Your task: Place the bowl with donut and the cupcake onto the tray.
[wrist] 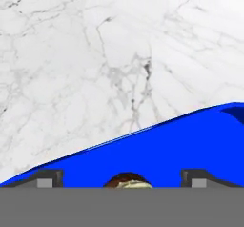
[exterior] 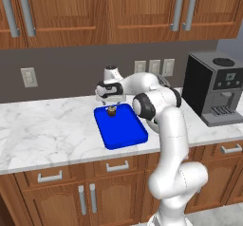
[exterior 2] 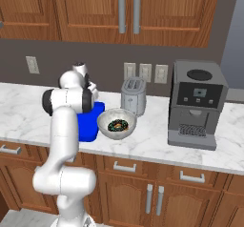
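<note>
The blue tray [exterior: 121, 127] lies on the marble counter in front of the arm. The small brown-topped cupcake [exterior: 111, 111] stands on the tray's far end. My gripper [exterior: 111, 104] hangs just above it, open, with its fingers [wrist: 47, 178] spread wide on either side of the cupcake [wrist: 127, 180] and not touching it. To the right of the tray [exterior 2: 91, 126] sits the wide pale bowl [exterior 2: 107, 118] on the counter, holding the chocolate-frosted donut [exterior 2: 117, 125]. Bowl and tray stand close together.
A silver toaster [exterior 2: 133, 96] stands behind the bowl against the wall. A black coffee machine [exterior 2: 198, 104] is further right. Open marble counter [exterior: 47, 125] stretches to the left of the tray. Wall cabinets hang overhead.
</note>
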